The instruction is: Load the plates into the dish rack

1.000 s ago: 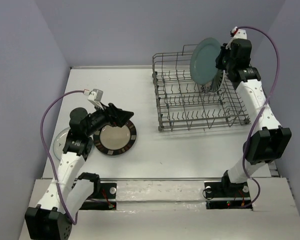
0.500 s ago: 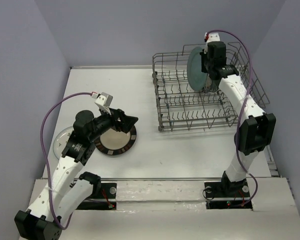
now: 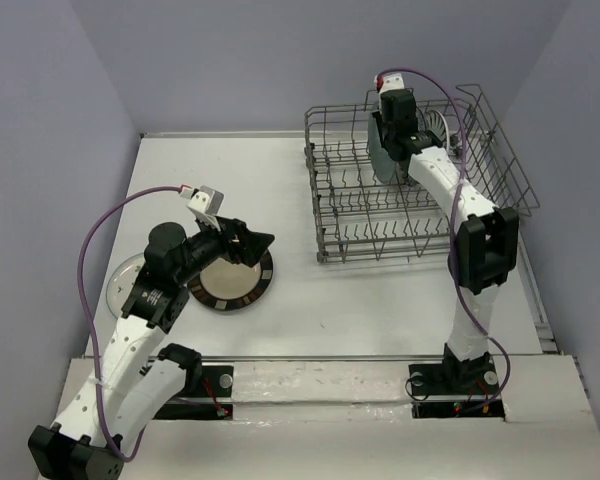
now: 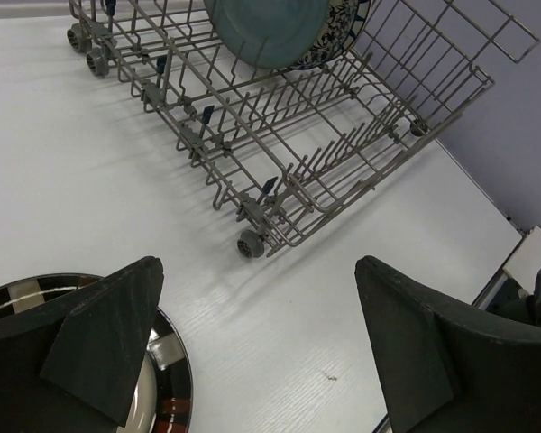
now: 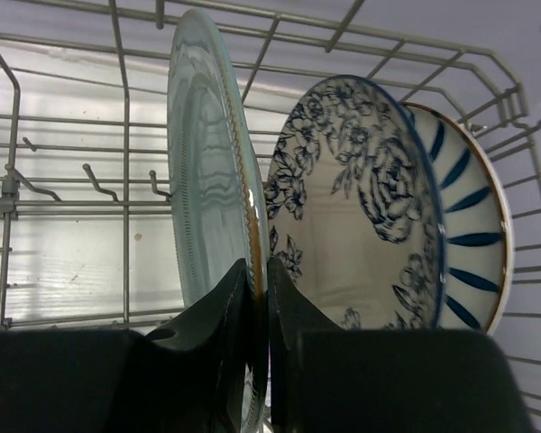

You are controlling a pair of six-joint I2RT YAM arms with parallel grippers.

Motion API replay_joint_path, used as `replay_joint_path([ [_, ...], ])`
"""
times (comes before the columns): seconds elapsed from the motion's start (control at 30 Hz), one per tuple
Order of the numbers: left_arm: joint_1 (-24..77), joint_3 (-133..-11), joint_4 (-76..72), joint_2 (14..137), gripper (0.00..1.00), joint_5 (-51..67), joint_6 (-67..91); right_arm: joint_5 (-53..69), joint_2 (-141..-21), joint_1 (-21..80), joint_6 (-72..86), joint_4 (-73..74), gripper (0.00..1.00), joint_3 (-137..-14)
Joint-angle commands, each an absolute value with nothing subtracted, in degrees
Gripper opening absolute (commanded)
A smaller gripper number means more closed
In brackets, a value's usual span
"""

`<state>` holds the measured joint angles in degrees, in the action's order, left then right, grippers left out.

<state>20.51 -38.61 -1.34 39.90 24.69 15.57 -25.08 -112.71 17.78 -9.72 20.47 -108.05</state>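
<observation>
The teal plate stands on edge among the tines of the dish rack, with my right gripper shut on its rim. Right beside it stand the blue-floral plate and, behind that, the striped plate. The brown-rimmed plate lies flat on the table at the left. My left gripper hovers open over its right edge with nothing between the fingers. A pale plate lies further left, partly hidden by the left arm.
The rack's near rows of tines hold nothing, and its small wheels rest on the white table. Raised handle loops rise along the rack's right side. Purple walls close in the table on three sides.
The right arm has swung left and down, carrying the teal plate from above the rack's right side into the tines beside the floral plate. The left gripper barely moved.
</observation>
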Motion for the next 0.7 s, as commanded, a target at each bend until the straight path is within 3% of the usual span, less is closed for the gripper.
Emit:
replay_joint_path([
  [0.0, 20.48, -40.43, -2.29, 39.20, 0.99, 23.47, 14.77, -29.44, -112.94, 18.46, -11.07, 12.31, 0.07, -109.78],
  [0.17, 20.57, -40.60, -1.85, 39.55, 0.99, 22.41, 14.85, -30.76, -111.98, 18.98, -10.11, 10.64, 0.07, -106.44],
  [0.27, 20.39, -40.52, -1.76, 39.81, 0.99, 22.06, 14.85, -31.03, -110.14, 18.98, -8.88, 10.55, 0.27, -105.65],
  [0.3, 20.13, -40.60, -1.76, 39.81, 0.99, 21.63, 14.85, -30.94, -109.43, 18.98, -8.44, 10.72, 0.42, -105.38],
  [0.4, 19.43, -40.61, -1.67, 39.90, 0.99, 21.27, 14.94, -29.89, -106.80, 18.98, -6.25, 12.12, 0.67, -105.03],
  [0.5, 18.99, -40.61, -1.58, 39.82, 0.99, 20.75, 15.03, -27.35, -103.64, 18.98, -3.18, 14.58, 0.76, -104.42],
  [0.67, 16.79, -40.61, -1.58, 39.29, 0.99, 19.51, 15.38, -19.61, -97.04, 21.96, 3.50, 15.38, 0.78, -99.33],
])
